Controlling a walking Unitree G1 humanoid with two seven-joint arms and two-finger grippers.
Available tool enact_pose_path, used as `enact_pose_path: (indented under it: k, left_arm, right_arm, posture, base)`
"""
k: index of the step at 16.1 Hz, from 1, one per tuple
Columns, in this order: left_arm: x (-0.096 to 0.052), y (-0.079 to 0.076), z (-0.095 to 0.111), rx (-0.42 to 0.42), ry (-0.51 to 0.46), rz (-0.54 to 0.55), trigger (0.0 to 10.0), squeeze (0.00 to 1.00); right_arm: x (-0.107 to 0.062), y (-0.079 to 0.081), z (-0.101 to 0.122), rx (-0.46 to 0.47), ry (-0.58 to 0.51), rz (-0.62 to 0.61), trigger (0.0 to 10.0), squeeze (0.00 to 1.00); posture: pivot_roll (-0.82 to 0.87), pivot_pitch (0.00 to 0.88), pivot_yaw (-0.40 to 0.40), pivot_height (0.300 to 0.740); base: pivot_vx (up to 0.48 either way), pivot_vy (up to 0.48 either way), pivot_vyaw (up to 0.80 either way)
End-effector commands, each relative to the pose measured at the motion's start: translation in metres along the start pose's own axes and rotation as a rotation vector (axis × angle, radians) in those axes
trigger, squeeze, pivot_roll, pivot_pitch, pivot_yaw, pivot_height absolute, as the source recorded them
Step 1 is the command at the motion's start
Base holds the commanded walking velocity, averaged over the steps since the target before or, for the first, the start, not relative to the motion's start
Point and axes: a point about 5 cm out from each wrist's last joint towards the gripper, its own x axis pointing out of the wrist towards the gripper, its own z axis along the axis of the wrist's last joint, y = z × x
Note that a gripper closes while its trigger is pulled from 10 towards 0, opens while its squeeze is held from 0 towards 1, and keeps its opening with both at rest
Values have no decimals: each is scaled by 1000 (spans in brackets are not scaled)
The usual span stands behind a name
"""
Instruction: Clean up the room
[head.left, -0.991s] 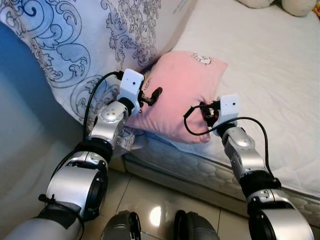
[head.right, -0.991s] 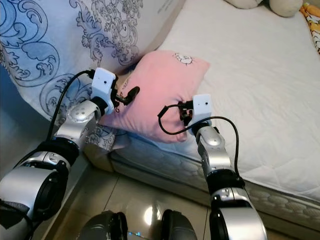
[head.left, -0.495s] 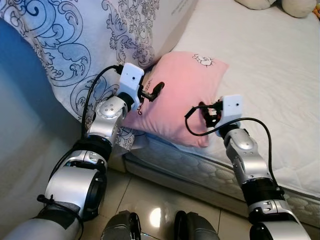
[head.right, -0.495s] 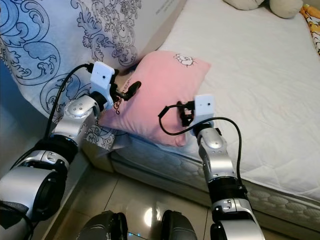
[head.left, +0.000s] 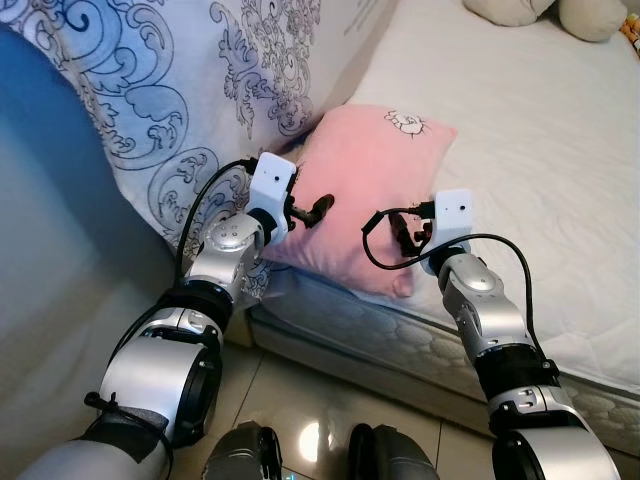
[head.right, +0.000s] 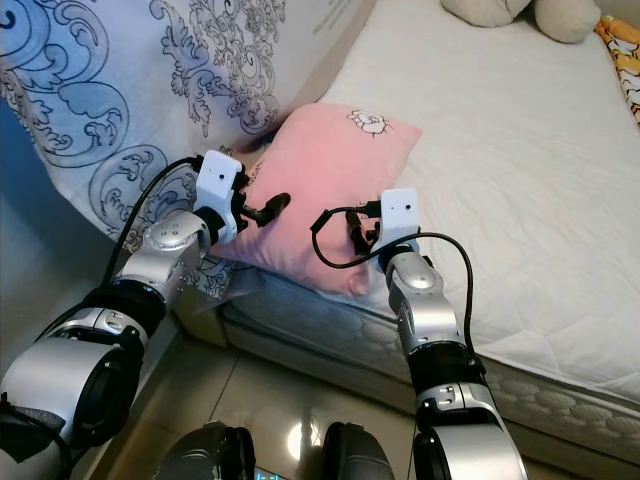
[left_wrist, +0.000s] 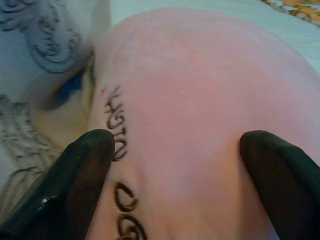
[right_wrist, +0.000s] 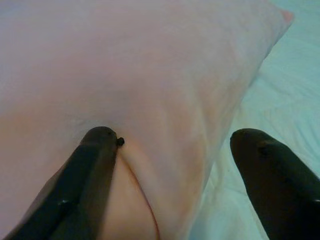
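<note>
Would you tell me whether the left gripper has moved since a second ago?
Yes. The left gripper has slid down the pink pillow toward the mattress edge.

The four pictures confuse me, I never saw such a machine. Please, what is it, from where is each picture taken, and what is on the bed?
It is a humanoid robot with two silver arms. Each ends in a hand of two long black fingers. The two wide pictures come from the camera on its head, looking down at a bed. The two close pictures come from cameras on its wrists, looking along the fingers.

On the white mattress lies a pink pillow, near the edge, beside a blue patterned quilt. Soft toys sit at the far end.

The left hand and the right hand are both open, one at each side of the pillow. The fingers press against it, but nothing is gripped yet.
</note>
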Motion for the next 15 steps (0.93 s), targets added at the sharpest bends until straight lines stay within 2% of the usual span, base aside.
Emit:
enact_pose_path:
  k: [1, 3, 7, 9, 11, 12, 13, 15]
  left_arm:
    - [3, 1, 7, 31, 1, 9, 10000, 1000]
    - [3, 5, 13, 30, -7, 15, 10000, 1000]
    - [3, 6, 10, 16, 23, 17, 10000, 1000]
    - [5, 2, 4, -77, 67, 7, 10000, 1000]
    - [5, -1, -4, -186, 108, -8, 10000, 1000]
    - [5, -5, -9, -275, 134, -27, 10000, 1000]
    - [4, -7, -18, -332, 170, -13, 10000, 0]
    - [4, -12, -22, -348, 190, -25, 10000, 0]
  right_arm:
    - [2, -2, 5, -6, -5, -2, 10000, 1000]
    - [3, 3, 6, 12, 0, 18, 10000, 1000]
    - [3, 2, -4, 94, 42, 5, 10000, 1000]
    - [6, 3, -15, 164, 108, 13, 10000, 1000]
    - [8, 7, -16, 154, 137, 40, 10000, 992]
    - [8, 9, -18, 168, 156, 52, 10000, 286]
    - [8, 10, -20, 189, 173, 62, 10000, 0]
    - [8, 7, -23, 221, 191, 51, 10000, 0]
  posture:
    - [-36, 101, -49, 710]
    - [-33, 108, -50, 710]
    - [-34, 122, -49, 710]
    - [-36, 135, -48, 710]
    - [-34, 137, -49, 710]
    - [-33, 140, -49, 710]
    - [-35, 143, -49, 710]
    - [-39, 146, -50, 710]
  base:
    - [0, 0, 0]
    - [0, 0, 0]
    - [0, 0, 0]
    - [0, 0, 0]
    - [0, 0, 0]
    - [0, 0, 0]
    - [0, 0, 0]
    - [0, 0, 0]
